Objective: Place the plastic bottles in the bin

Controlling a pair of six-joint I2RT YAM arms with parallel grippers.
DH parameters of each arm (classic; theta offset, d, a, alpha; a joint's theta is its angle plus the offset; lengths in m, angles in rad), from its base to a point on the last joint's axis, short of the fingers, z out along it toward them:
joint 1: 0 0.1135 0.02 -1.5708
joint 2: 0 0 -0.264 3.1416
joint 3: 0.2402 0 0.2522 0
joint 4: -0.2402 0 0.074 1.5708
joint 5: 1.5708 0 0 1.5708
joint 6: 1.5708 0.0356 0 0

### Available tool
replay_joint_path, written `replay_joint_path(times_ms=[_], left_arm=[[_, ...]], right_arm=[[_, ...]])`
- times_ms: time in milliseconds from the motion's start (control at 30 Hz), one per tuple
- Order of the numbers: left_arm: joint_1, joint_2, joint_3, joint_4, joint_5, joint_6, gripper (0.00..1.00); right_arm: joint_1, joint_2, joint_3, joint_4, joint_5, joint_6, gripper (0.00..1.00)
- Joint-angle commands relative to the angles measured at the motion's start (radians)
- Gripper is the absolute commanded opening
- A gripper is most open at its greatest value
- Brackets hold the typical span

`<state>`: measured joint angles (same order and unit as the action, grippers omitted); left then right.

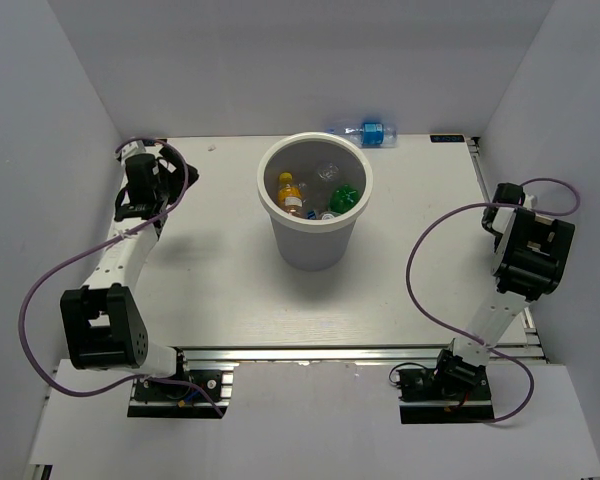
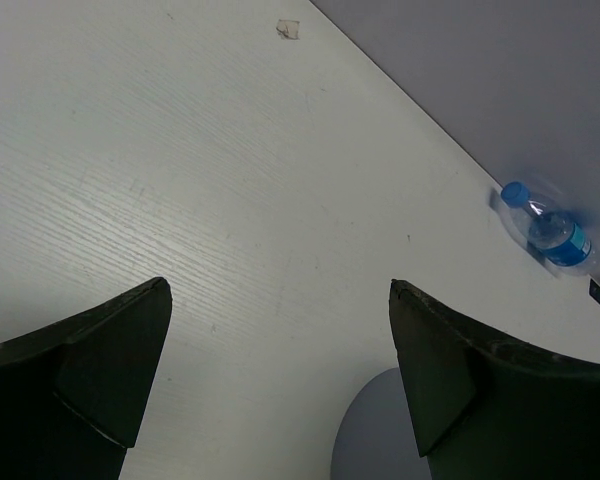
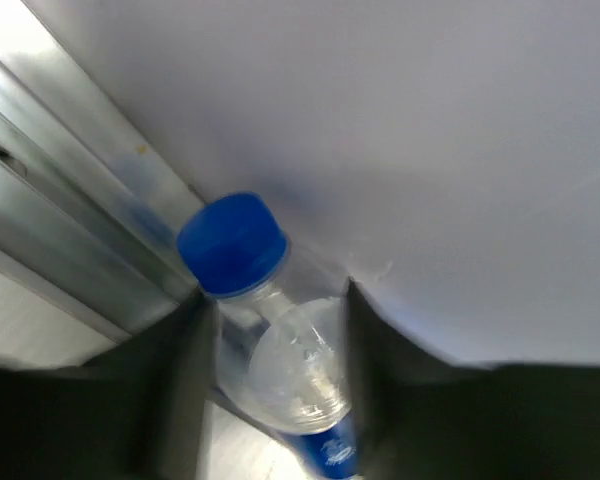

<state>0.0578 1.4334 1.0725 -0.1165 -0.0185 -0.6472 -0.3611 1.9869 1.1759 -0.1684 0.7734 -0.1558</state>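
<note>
Table (image 1: 220,290) was a matte white top with faint wood grain. Plain pale grey panels boxed it in on three sides: back wall (image 1: 300,60), left wall (image 1: 30,150), right wall (image 1: 570,120). An aluminium extrusion rail (image 1: 310,355) ran along the near edge, with a white board (image 1: 310,425) in front of it. A second rail (image 3: 70,230) ran along the right edge. A small scrap (image 2: 288,29) lay near the back-left corner and a dark tag (image 1: 446,138) at the back-right. Light was even, with soft shadows.
</note>
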Motion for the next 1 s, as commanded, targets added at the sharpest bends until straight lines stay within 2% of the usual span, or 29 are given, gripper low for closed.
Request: replay_joint_path(times_ms=[0, 67, 133, 267, 367, 400, 467, 500, 533, 600, 633, 733, 867, 900, 967], left_arm=[[0.007, -0.057, 0.009, -0.003, -0.061, 0.006, 0.98], [0.005, -0.074, 0.009, -0.005, -0.072, 0.006, 0.98], [0.007, -0.090, 0.007, -0.005, -0.075, 0.006, 0.98], [0.007, -0.106, 0.010, -0.003, -0.070, 0.001, 0.98], [0.007, -0.110, 0.015, -0.011, -0.074, 0.000, 0.98], [0.007, -0.111, 0.017, -0.014, -0.074, 0.000, 0.98], [0.008, -0.116, 0.015, -0.015, -0.074, 0.000, 0.98], [0.007, -0.117, 0.014, -0.017, -0.074, 0.000, 0.98], [0.008, -0.117, 0.015, -0.020, -0.075, 0.000, 0.98], [0.007, -0.117, 0.014, -0.026, -0.077, 0.000, 0.98], [0.008, -0.117, 0.017, -0.028, -0.078, 0.000, 0.98], [0.010, -0.120, 0.024, -0.037, -0.083, -0.002, 0.98], [0.010, -0.129, 0.017, -0.041, -0.080, 0.000, 0.98], [0.010, -0.130, 0.018, -0.043, -0.081, 0.000, 0.98], [0.010, -0.128, 0.021, -0.051, -0.078, 0.000, 0.98]], right_arm=[[-0.052, 0.017, 0.018, -0.115, 0.006, 0.082, 0.25], [-0.050, -0.008, 0.025, -0.137, -0.020, 0.085, 0.08], [-0.050, -0.054, 0.045, -0.157, -0.071, 0.094, 0.01], [-0.027, -0.199, 0.119, -0.213, -0.206, 0.101, 0.00], [0.028, -0.357, 0.229, -0.261, -0.452, 0.093, 0.00], [0.046, -0.397, 0.254, -0.243, -0.620, 0.093, 0.00], [0.088, -0.525, 0.313, -0.192, -0.817, 0.171, 0.00], [0.099, -0.606, 0.314, -0.074, -1.047, 0.211, 0.00], [0.128, -0.641, 0.303, 0.011, -1.151, 0.304, 0.00], [0.200, -0.712, 0.274, 0.154, -1.317, 0.349, 0.00], [0.299, -0.717, 0.284, 0.226, -1.341, 0.349, 0.00], [0.504, -0.685, 0.364, 0.243, -1.416, 0.328, 0.00], [0.712, -0.575, 0.451, 0.230, -1.503, 0.265, 0.00], [0.781, -0.548, 0.474, 0.209, -1.511, 0.236, 0.01], [0.836, -0.499, 0.533, 0.096, -1.475, 0.193, 0.11]])
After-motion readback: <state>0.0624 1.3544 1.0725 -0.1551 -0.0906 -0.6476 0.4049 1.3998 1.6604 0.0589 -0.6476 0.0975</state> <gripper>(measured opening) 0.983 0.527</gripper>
